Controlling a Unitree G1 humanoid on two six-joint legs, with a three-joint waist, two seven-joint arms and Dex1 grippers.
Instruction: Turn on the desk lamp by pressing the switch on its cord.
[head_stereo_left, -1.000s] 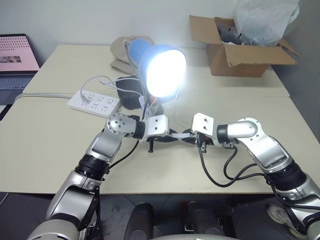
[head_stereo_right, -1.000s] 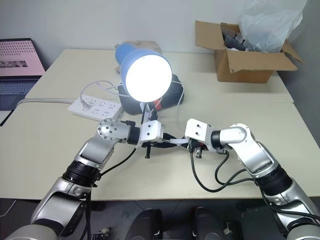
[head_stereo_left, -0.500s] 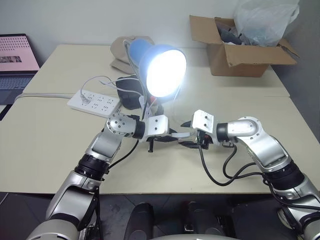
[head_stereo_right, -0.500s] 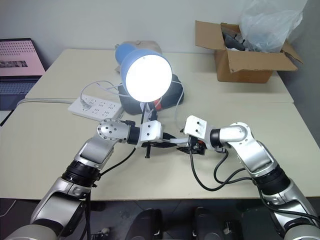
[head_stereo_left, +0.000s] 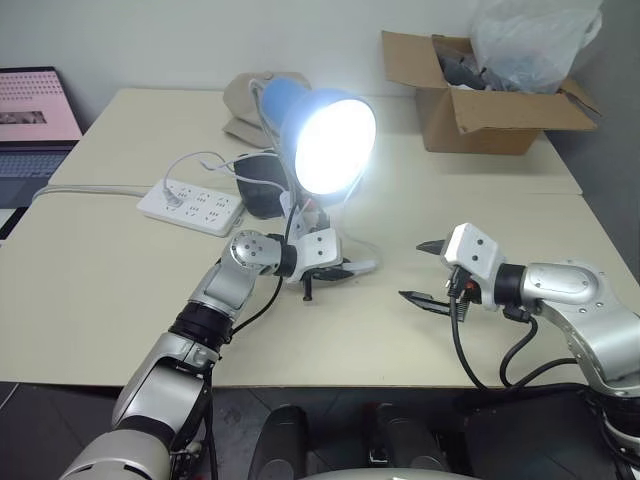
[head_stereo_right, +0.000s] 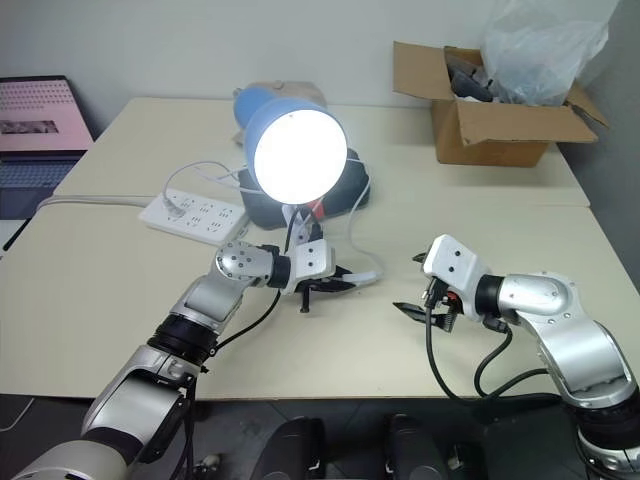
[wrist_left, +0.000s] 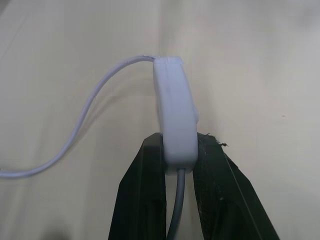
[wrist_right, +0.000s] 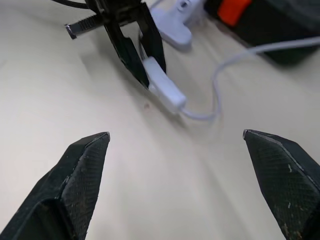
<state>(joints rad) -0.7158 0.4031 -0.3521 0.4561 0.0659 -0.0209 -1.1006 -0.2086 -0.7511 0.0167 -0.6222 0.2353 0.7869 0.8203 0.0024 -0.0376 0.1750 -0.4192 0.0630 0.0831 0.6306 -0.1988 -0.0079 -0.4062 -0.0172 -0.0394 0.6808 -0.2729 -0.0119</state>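
The desk lamp (head_stereo_left: 335, 145) stands mid-table, its blue shade facing me and its bulb glowing brightly. My left gripper (head_stereo_left: 345, 272) is shut on the near end of the white oblong switch (wrist_left: 175, 115), just above the tabletop in front of the lamp. The thin white cord (wrist_left: 90, 115) curves away from the switch's far end. My right gripper (head_stereo_left: 412, 270) hovers to the right of the switch, apart from it, with its jaws wide open and nothing between them. In the right wrist view the switch (wrist_right: 165, 90) shows ahead, pinched by the left gripper's black fingers (wrist_right: 127, 50).
A white power strip (head_stereo_left: 190, 205) lies left of the lamp, with a black object (head_stereo_left: 258, 185) and beige cloth (head_stereo_left: 240, 105) behind it. An open cardboard box (head_stereo_left: 480, 110) holding a plastic bag sits at the back right. A laptop (head_stereo_left: 35, 110) is at the far left.
My right gripper has opened, let go of the switch and drawn back to the right. The left gripper has sunk slightly with the switch still held. The lamp stays lit.
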